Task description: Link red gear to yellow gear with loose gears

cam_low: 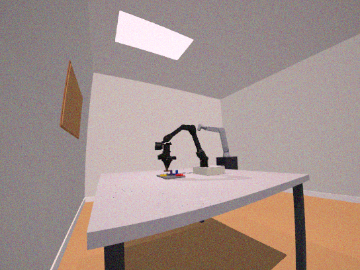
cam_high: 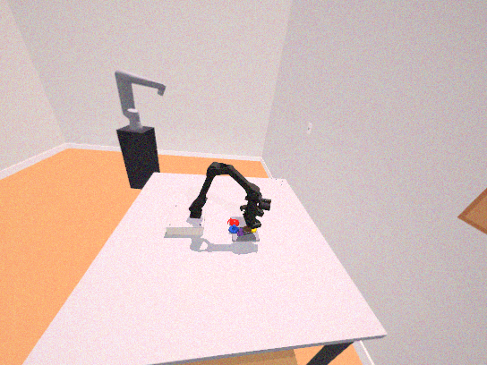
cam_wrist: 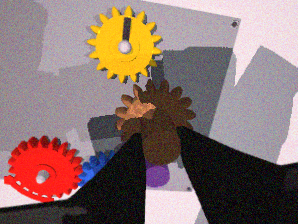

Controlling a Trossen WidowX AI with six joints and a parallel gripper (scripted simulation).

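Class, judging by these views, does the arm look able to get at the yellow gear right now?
Probably not yet: the gripper is shut on the brown gear, so it would likely need to release that first. Seen from the wrist, nothing covers the yellow gear.
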